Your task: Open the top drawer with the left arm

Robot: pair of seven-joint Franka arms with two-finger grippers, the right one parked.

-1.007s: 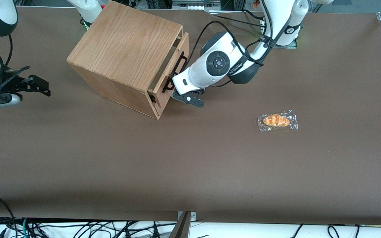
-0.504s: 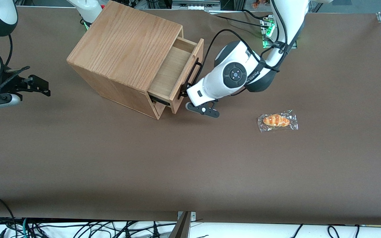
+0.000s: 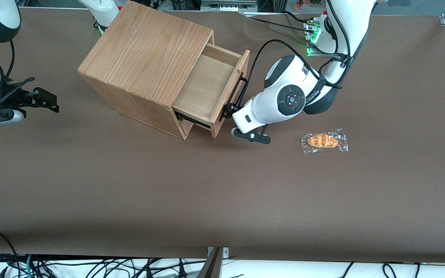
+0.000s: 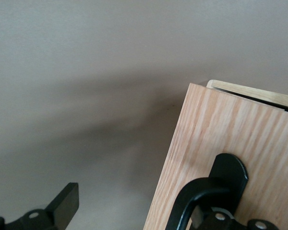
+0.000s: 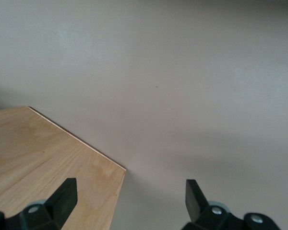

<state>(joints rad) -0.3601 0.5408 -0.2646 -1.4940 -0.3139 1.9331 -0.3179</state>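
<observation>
Front view
Top drawer (image 3: 207,87): you'll find it in the upper centre of the frame, standing well out of the oak cabinet (image 3: 145,50), with its bare wooden floor showing.
Handle (image 3: 238,92): the black bar runs along the drawer's front panel, facing the left arm (image 3: 288,98).
Gripper (image 3: 240,125): you see it at the handle's end nearer the camera. One black finger (image 3: 251,137) sticks out over the table (image 3: 222,200), clear of the drawer.
Wrapped croissant (image 3: 324,141): it lies on the table toward the working arm's end, near the gripper but apart from it.

Left wrist view
Gripper (image 4: 134,208): its fingers are spread apart. One finger (image 4: 62,206) hangs over bare table, and the other sits right at the handle (image 4: 201,191).
Drawer front (image 4: 221,143): you see the oak panel's corner, with the handle's foot fixed to it.

Right wrist view
Cabinet top (image 5: 43,153): you see only its oak corner above the table.
</observation>
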